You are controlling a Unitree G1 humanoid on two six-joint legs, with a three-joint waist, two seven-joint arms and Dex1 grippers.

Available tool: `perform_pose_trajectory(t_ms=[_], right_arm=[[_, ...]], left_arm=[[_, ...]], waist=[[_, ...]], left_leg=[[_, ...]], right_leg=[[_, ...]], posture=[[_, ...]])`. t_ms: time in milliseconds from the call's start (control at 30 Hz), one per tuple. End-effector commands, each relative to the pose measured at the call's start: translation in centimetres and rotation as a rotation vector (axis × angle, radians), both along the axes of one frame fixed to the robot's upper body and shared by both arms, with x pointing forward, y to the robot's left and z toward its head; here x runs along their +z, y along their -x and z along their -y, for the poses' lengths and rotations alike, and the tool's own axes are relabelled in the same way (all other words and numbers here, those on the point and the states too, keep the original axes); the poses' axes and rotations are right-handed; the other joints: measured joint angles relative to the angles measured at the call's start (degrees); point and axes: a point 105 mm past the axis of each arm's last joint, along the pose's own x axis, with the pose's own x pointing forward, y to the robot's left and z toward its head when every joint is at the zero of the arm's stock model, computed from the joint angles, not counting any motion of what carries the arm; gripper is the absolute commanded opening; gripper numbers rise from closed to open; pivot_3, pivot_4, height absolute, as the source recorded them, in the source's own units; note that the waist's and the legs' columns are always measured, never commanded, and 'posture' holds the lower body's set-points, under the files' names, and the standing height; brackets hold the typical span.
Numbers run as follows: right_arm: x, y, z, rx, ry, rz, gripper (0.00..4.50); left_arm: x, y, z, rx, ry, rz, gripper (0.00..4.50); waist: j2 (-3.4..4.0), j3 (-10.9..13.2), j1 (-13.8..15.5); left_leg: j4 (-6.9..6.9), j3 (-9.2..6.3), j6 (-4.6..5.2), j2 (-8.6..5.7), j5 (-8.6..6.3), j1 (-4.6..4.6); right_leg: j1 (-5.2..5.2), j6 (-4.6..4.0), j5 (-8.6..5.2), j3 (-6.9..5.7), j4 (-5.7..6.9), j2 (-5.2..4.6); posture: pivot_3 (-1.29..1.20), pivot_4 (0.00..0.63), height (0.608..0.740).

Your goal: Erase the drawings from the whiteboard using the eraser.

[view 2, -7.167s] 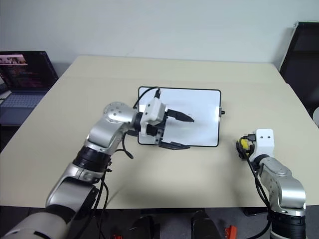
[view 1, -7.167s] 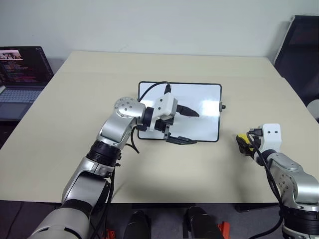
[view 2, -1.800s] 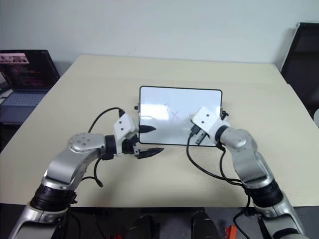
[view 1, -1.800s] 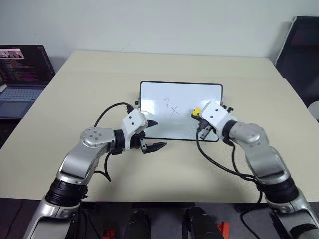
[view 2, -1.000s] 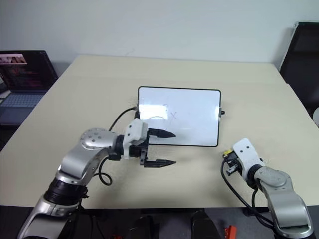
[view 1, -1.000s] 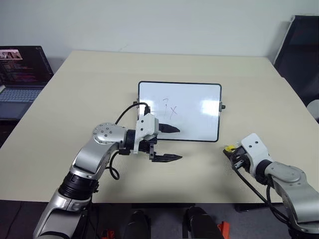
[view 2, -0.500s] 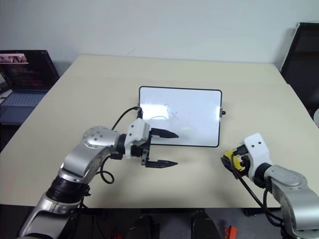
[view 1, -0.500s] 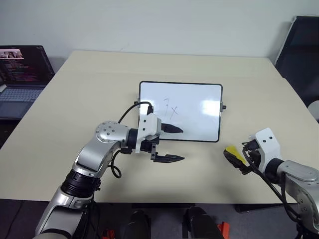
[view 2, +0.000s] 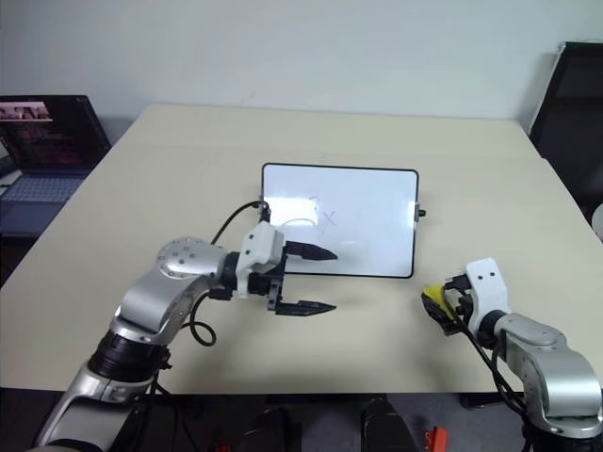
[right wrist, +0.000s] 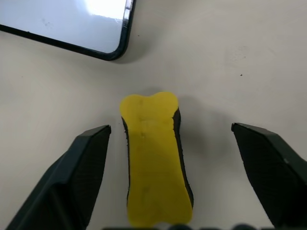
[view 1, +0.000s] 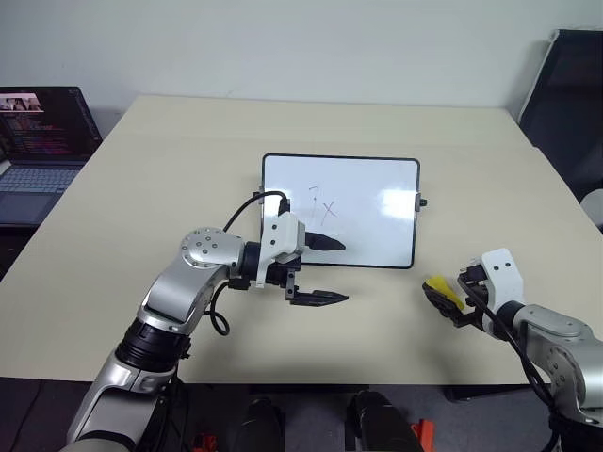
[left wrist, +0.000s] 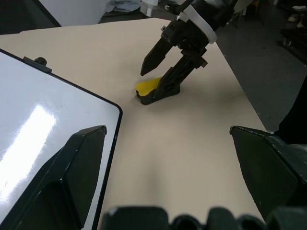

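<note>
The whiteboard [view 1: 377,226] lies flat in the middle of the table, with thin dark drawings [view 1: 322,205] on its left half. To the right of the board's near corner, the yellow eraser [right wrist: 153,163] rests on the table, dark side down. My right gripper [view 1: 450,303] is open, a finger on either side of the eraser and neither pressing it. My left gripper [view 1: 345,273] is open and empty at the board's near left edge, one finger over the white surface and one over the table.
An open laptop [view 1: 42,151] sits off the table's far left corner. A dark chair [view 1: 565,94] stands past the far right corner. The table's front edge [view 1: 311,381] runs close behind both grippers.
My right gripper has opened and let the eraser down onto the table, slightly further left. The left arm has moved lower, to the board's near left edge.
</note>
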Motion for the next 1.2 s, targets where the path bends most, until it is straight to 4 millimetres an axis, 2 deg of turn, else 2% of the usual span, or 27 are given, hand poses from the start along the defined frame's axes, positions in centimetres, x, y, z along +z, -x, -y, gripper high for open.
perform_pose_trajectory(t_ms=[33,233,300,433,600,733,800,900,1067,1200], right_arm=[[0.8,-0.3,0.1,0.005,-0.005,0.041,3.17],[0.6,-0.2,-0.2,0.020,-0.009,0.028,1.04],[0.6,-0.1,-0.3,0.024,-0.011,0.026,0.72],[0.9,0.1,-0.6,0.033,-0.010,0.041,0.69],[2.7,1.1,-1.5,0.080,0.019,0.109,0.69],[5.3,2.3,-4.7,0.222,-0.018,0.212,0.69],[6.4,2.2,-6.1,0.271,-0.027,0.262,0.69],[7.4,1.8,-8.3,0.345,-0.042,0.300,0.68],[8.0,1.0,-9.9,0.404,-0.026,0.347,0.68],[8.7,-0.6,-11.2,0.431,0.023,0.412,0.68]], left_arm=[[1.3,0.1,0.1,-0.003,0.008,0.054,4.50],[1.2,0.1,-0.1,0.012,0.006,0.045,4.50],[1.2,-0.1,-0.3,0.028,0.008,0.037,4.50],[1.1,-0.6,-1.3,0.103,0.015,0.014,4.50],[1.1,-1.1,-3.9,0.265,0.008,-0.006,4.50],[1.8,-1.4,-6.2,0.434,0.051,-0.016,4.50],[2.4,-2.0,-7.0,0.513,0.094,-0.018,4.50],[2.2,-2.5,-8.4,0.592,0.072,0.003,4.50],[2.1,-2.6,-9.6,0.633,0.071,0.000,4.50],[1.7,-2.5,-10.5,0.662,0.050,0.007,4.50]], waist=[[0.00,0.00,0.00],[0.00,0.00,0.00],[0.00,0.00,0.00],[0.00,0.00,-0.01],[0.02,0.01,-0.15],[0.02,0.01,-0.10],[0.02,0.01,-0.10],[0.00,0.00,-0.18],[0.00,0.00,-0.04],[0.01,0.01,-0.10]], left_leg=[[0.00,0.00,0.00,0.00,0.00,0.00],[0.00,0.00,0.00,0.00,0.00,0.00],[0.00,0.00,0.00,0.00,0.00,0.00],[0.00,0.00,0.00,0.00,0.00,0.00],[-0.03,-0.02,0.00,0.02,0.00,0.00],[-0.02,-0.03,0.00,0.02,0.00,0.00],[0.00,-0.05,0.00,0.02,0.00,0.00],[0.12,-0.05,0.00,0.01,0.00,0.06],[0.08,-0.04,-0.01,0.02,0.00,0.01],[-0.02,-0.02,-0.01,0.02,0.00,0.00]], right_leg=[[0.00,0.00,0.00,0.00,0.00,0.00],[0.00,0.00,0.00,0.00,0.00,0.00],[0.00,0.01,0.00,0.00,0.01,0.00],[0.00,0.01,0.00,0.00,0.01,0.00],[-0.02,0.01,0.00,-0.01,0.03,0.01],[-0.01,0.01,0.00,0.00,0.02,0.01],[0.00,0.01,0.00,-0.03,0.03,0.01],[0.04,-0.03,0.03,-0.02,0.04,0.01],[0.01,-0.06,0.04,-0.03,-0.01,0.01],[-0.04,-0.05,0.03,-0.03,-0.03,0.01]], posture=[[0.00,0.150,0.740],[0.00,0.150,0.740],[0.00,0.150,0.740],[0.00,0.150,0.740],[0.00,0.150,0.740],[0.00,0.150,0.740],[0.00,0.150,0.740],[0.00,0.150,0.740],[0.00,0.150,0.740],[0.00,0.150,0.740]])
